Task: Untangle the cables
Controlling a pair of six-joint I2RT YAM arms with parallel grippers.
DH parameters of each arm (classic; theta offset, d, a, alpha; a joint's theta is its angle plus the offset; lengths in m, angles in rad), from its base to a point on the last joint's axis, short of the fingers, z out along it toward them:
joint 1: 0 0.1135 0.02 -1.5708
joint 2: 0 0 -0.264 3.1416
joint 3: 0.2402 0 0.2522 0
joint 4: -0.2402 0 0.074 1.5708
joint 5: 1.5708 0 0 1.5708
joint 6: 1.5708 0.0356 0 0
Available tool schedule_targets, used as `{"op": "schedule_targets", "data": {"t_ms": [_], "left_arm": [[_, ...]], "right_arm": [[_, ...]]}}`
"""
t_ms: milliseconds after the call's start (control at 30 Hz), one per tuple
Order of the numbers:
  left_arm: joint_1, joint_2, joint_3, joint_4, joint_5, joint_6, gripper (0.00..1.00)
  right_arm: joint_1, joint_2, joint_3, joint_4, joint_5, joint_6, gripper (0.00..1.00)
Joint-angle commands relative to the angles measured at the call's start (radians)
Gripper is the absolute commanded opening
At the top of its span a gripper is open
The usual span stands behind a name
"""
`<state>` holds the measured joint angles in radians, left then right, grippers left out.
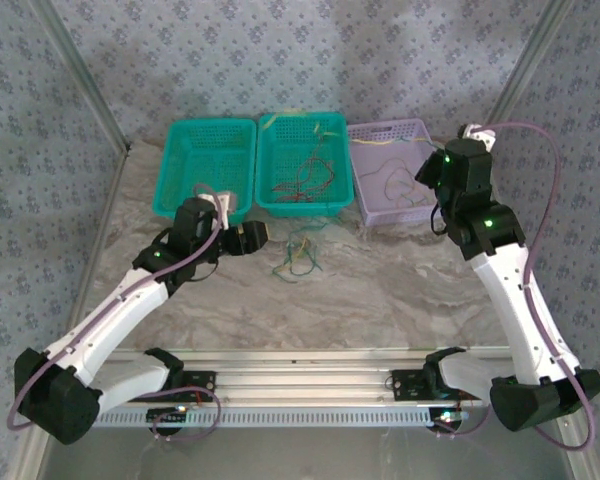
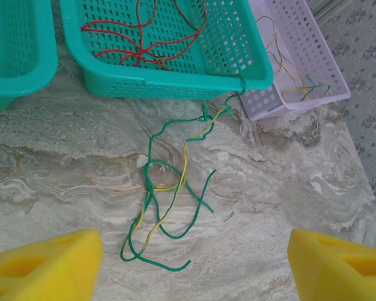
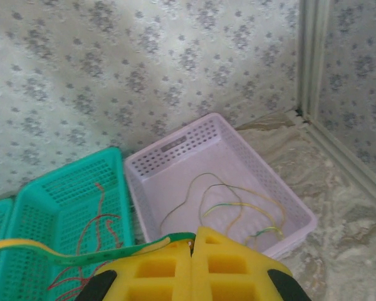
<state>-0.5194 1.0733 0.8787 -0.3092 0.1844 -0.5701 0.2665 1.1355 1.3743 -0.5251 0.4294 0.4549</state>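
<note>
The marbled table (image 1: 380, 300) holds 3 baskets in a row: left teal basket (image 1: 210, 123), middle teal basket (image 1: 305, 206), lilac basket (image 1: 385, 216). Loose green and yellow cables (image 1: 298, 262) lie just before the middle one.

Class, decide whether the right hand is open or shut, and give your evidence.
Shut. The right hand has its yellow fingers pressed together, pinching a green-and-yellow cable between them.

Wide open surface (image 1: 400, 300) across the lower centre, free to cross. Loose cables (image 1: 302, 262) sprawled mid-frame, just short of the middle teal basket (image 1: 263, 170). Upper centre walled off by left teal basket (image 1: 170, 180), middle one and lilac basket (image 1: 365, 212). Right arm (image 1: 485, 225) looming over the lilac one's right edge.
</note>
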Motion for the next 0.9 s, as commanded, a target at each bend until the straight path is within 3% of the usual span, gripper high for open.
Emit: {"op": "schedule_targets", "data": {"t_ms": [0, 167, 333, 533, 867], "left_arm": [[-0.008, 0.01, -0.003, 0.017, 0.022, -0.01, 0.78], [-0.013, -0.003, -0.012, -0.001, 0.015, -0.007, 0.78], [-0.021, 0.008, -0.004, -0.002, 0.026, -0.01, 0.78], [-0.05, 0.031, 0.002, -0.006, 0.029, -0.007, 0.79], [-0.083, 0.06, 0.019, -0.005, 0.018, 0.003, 0.79]], "right_arm": [[0.004, -0.024, -0.01, 0.012, 0.163, -0.019, 0.0], [0.042, 0.04, 0.054, 0.042, 0.43, -0.184, 0.0], [0.031, 0.107, 0.083, 0.075, 0.606, -0.289, 0.0], [-0.037, 0.202, 0.156, 0.11, 0.708, -0.386, 0.0], [-0.105, 0.413, 0.192, 0.117, 0.746, -0.431, 0.0]]}}
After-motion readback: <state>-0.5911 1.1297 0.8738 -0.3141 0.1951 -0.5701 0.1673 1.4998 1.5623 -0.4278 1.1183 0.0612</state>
